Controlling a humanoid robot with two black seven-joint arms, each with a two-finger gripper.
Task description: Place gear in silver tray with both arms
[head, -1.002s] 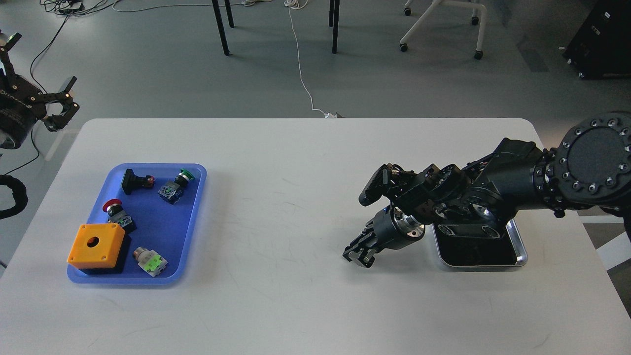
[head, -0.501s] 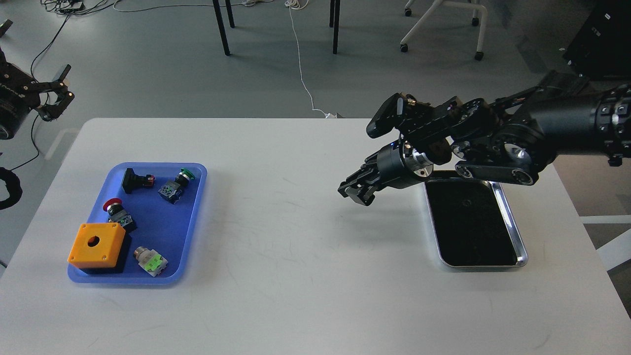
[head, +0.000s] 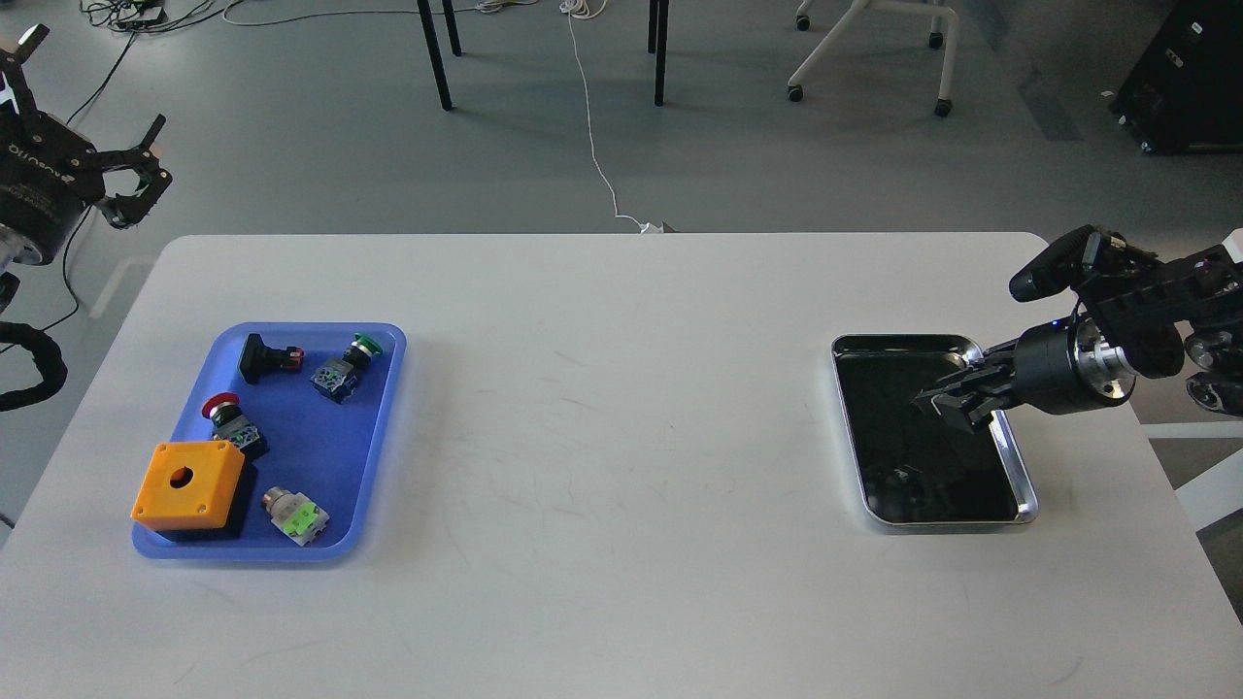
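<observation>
The silver tray (head: 879,427) lies at the right of the white table (head: 602,408); its dark mirror bottom shows only reflections. My right gripper (head: 954,401) hangs low over the tray's far right part. It is dark against the tray, so I cannot tell its fingers apart. My left gripper (head: 92,121) is open and empty, off the table's far left corner, above the floor. The gear lies in a blue tray (head: 386,408) at the left: an orange box (head: 186,482), a red button (head: 228,416), a green button (head: 345,367), a black switch (head: 264,355) and a green-white switch (head: 296,513).
The table's right edge runs close beside the silver tray. Black table legs (head: 435,53), a white cable (head: 594,126) and a chair base (head: 869,44) are on the floor beyond the far edge. A black cable loop (head: 29,369) hangs off the table's left side.
My right arm has swung back to the right, from the table's middle to above the silver tray's far right part. The left gripper has shifted slightly and turned.
</observation>
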